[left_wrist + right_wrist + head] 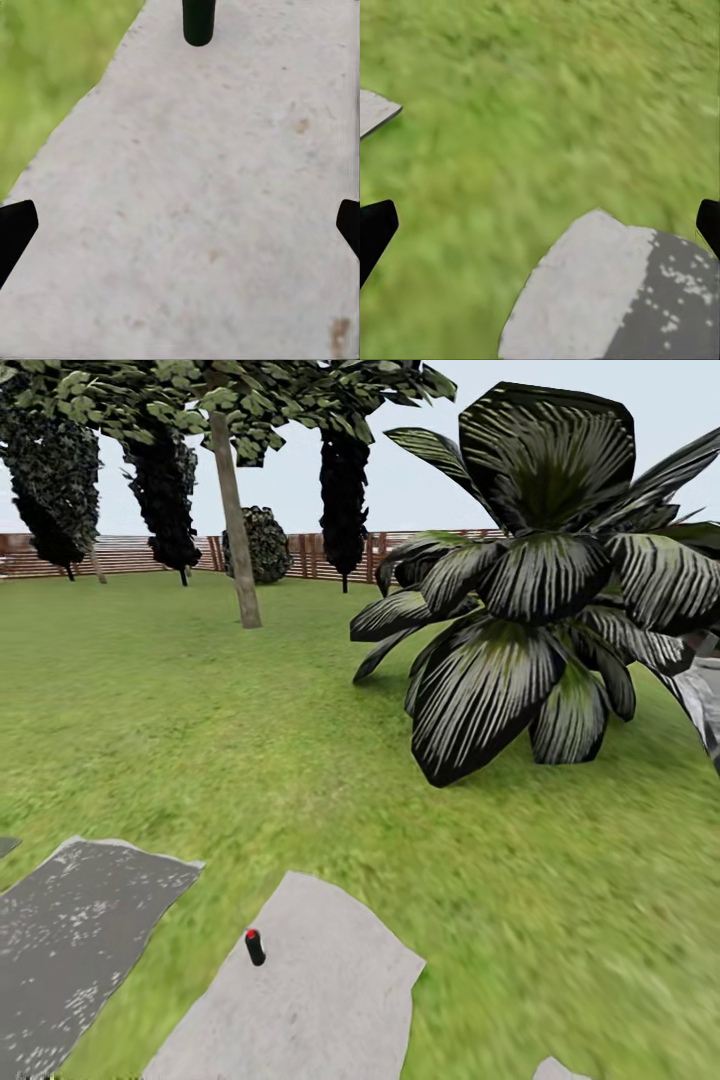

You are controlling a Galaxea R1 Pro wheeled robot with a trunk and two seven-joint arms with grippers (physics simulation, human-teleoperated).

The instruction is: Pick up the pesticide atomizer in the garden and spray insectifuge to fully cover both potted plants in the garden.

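The task looks barely begun; the pesticide atomizer [255,947] has not been picked up, and nothing has been sprayed as far as these pictures show. It stands upright, red tip on top, on a pale grey stepping stone [320,1000] at the near end of the lawn [200,740], close to that stone's edge on the side facing the darker stone [70,950]; the big striped-leaf bush [540,600] rises well beyond the pale stone and off to the robot's right; the slatted fence [130,552] and a row of trees run along the far side of the lawn.

In the left wrist view the left gripper [180,225] hangs over that same pale stone with its two dark fingertips [15,229] spread wide and nothing between them; the black body of the atomizer [199,21] shows ahead of the fingers, near but clearly apart from them, not yet between them. In the right wrist view the right gripper [540,225] is likewise spread and empty, above grass, with part of a grey stone [607,300] beneath it.

What is left, by my reading, is nearly everything: bringing the left fingers around the atomizer, closing on it, lifting it, then finding the two small potted plants and covering each with spray; the plants cannot be made out here, so the robot probably has to turn or travel to reach them.
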